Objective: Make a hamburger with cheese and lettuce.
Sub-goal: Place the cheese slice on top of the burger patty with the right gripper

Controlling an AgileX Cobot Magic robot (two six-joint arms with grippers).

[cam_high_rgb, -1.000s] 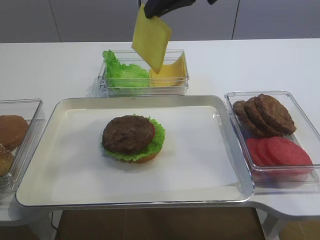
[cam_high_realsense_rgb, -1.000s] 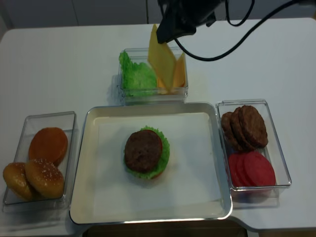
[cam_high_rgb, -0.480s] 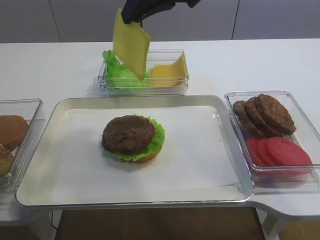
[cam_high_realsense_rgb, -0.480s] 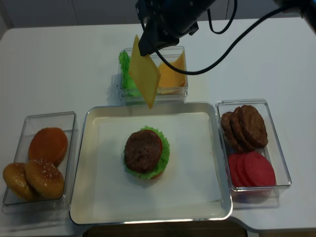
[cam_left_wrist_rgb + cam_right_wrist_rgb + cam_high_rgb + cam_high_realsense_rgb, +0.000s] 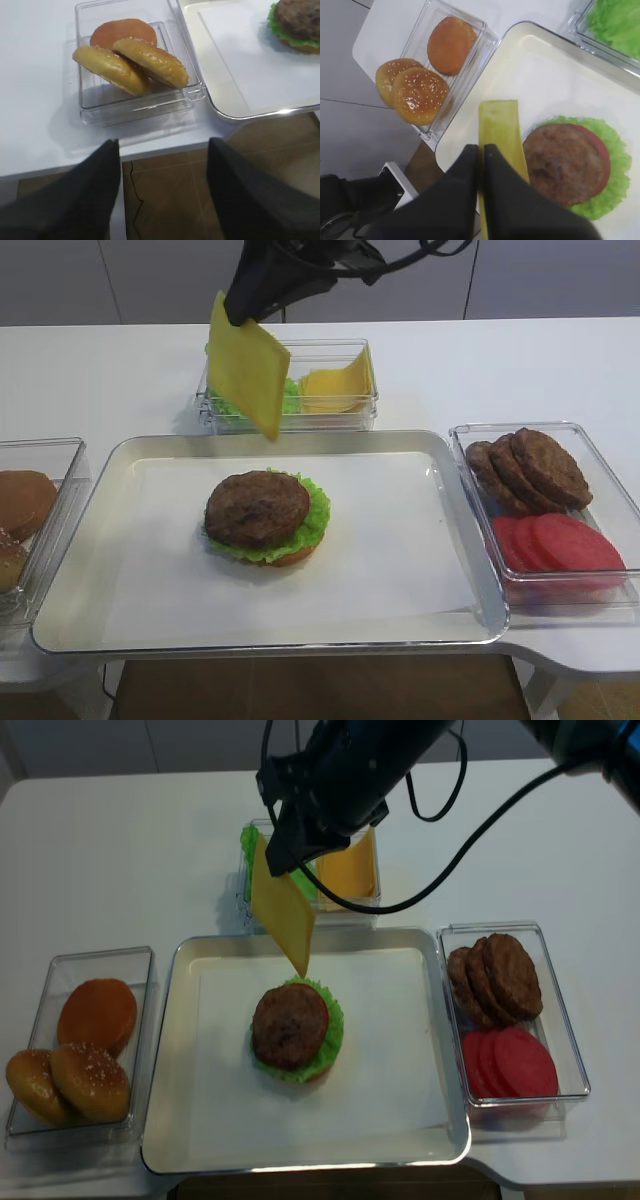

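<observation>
The cheese (image 5: 282, 912) hangs tilted in the air above the far edge of the tray (image 5: 180, 1050), pinched by its top edge in the right gripper (image 5: 283, 857), whose jaws are closed tight on the slice; below and nearer the camera the hamburger (image 5: 296, 1030) sits on the tray's white liner, its dark patty on top and the lettuce (image 5: 333, 1030) frilling out beneath it. Behind the tray a clear box (image 5: 352, 412) holds more cheese slices and green leaves; the left gripper (image 5: 162, 195), seen only in its wrist view, hangs with its jaws spread wide and empty near the bun box (image 5: 85, 102).
</observation>
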